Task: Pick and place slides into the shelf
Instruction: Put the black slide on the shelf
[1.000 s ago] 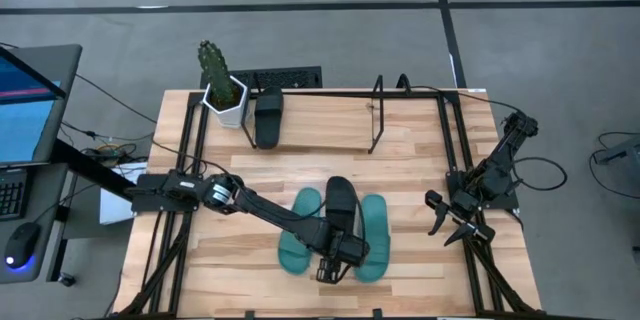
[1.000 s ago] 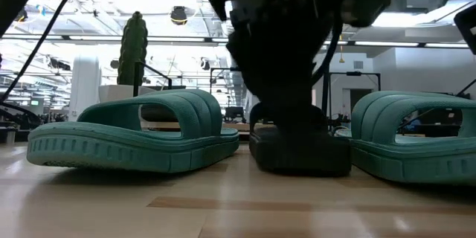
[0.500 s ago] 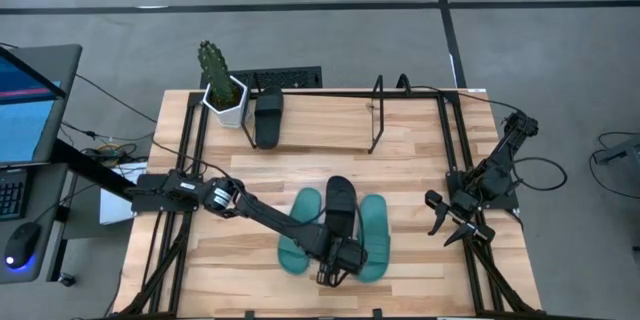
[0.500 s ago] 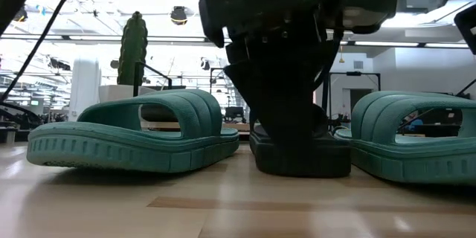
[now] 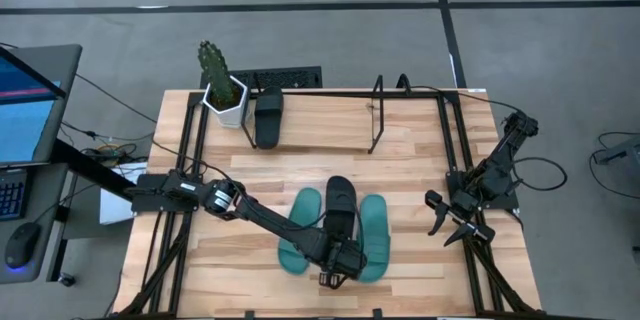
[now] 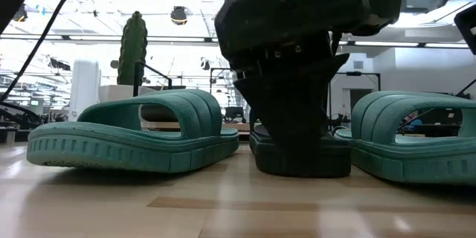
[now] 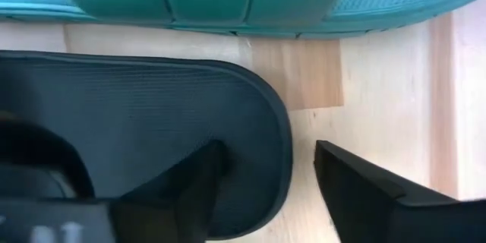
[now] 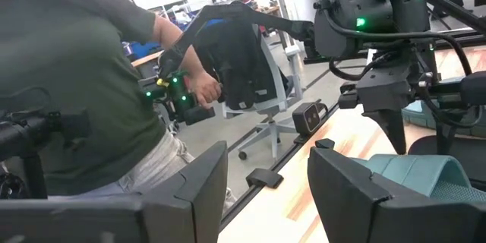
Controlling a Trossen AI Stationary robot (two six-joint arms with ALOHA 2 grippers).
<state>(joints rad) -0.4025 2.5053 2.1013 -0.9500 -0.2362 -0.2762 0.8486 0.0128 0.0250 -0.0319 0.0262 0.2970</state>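
Astride black slide's edge, left gripper.

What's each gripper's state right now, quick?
Left gripper: open, fingers straddling the edge of the black slide on the table; not clamped.
Right gripper: open, empty, parked by the table's right edge.

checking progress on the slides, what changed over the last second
The left gripper lowered a little at the middle black slide, its fingers open astride the slide's near end. Both teal slides, the shelved black slide and the right gripper stayed put.
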